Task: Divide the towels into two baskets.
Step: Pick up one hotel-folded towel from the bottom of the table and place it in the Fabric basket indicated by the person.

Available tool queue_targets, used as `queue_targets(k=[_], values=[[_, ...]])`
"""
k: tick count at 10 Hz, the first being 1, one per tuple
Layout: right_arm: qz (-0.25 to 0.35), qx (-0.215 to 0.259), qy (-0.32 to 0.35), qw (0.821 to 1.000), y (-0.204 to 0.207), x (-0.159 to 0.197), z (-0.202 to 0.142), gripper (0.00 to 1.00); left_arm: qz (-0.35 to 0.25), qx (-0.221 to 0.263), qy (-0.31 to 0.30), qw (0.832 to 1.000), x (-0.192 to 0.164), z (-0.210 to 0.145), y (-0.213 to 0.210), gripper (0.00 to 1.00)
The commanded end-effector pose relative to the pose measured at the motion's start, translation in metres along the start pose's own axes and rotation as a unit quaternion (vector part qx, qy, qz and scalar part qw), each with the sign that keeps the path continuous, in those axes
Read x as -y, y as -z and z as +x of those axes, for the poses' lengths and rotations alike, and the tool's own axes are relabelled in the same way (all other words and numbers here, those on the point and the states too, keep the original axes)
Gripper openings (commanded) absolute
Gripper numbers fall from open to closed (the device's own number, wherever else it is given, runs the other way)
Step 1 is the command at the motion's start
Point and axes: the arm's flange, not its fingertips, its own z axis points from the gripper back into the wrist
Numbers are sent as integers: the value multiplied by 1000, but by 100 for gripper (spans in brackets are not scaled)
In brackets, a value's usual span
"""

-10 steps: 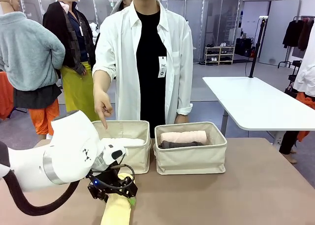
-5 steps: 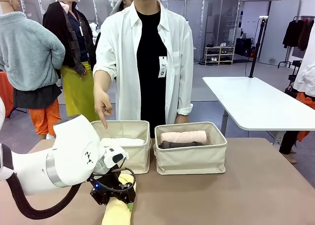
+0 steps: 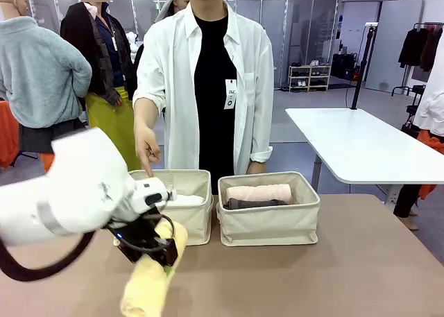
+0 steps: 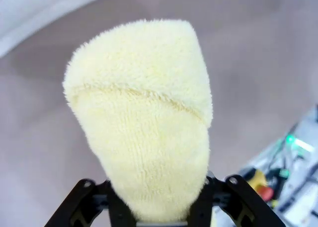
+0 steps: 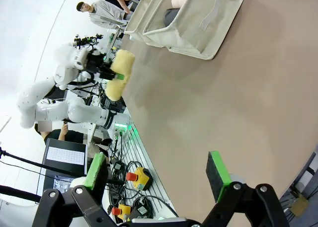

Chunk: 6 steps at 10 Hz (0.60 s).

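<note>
Two grippers: left gripper [image 3: 161, 251] clamped round pale yellow towel [image 3: 149, 279], lifted; right gripper [image 5: 156, 175] spread wide, holding nothing

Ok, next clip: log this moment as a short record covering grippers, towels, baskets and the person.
left gripper: shut on the pale yellow rolled terry towel, lifted off the table
right gripper: open, holds nothing
left cream canvas basket: white rolled towel
right cream canvas basket: pale pink rolled towel and dark grey rolled towel
person's hand: pointing down at left cream canvas basket
</note>
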Motion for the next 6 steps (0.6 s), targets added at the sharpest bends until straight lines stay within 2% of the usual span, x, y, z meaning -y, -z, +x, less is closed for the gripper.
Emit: queue_targets(k=[1,3,4,5,6], values=[[-5,3,-2,1000,4,-4,0,100,0,-39,153,987,-6,-42,-75,21],[-5,3,-2,1000,4,-4,0,100,-12,-124,304,945,-9,-36,-99,21],[-5,3,-2,1000,4,-4,0,100,29,-124,366,922,-11,-32,-104,21],[-5,3,-2,1000,4,-4,0,100,59,-91,410,905,-9,-28,-108,21],[-5,3,-2,1000,4,-4,0,100,34,-68,412,908,-7,-31,-110,21]])
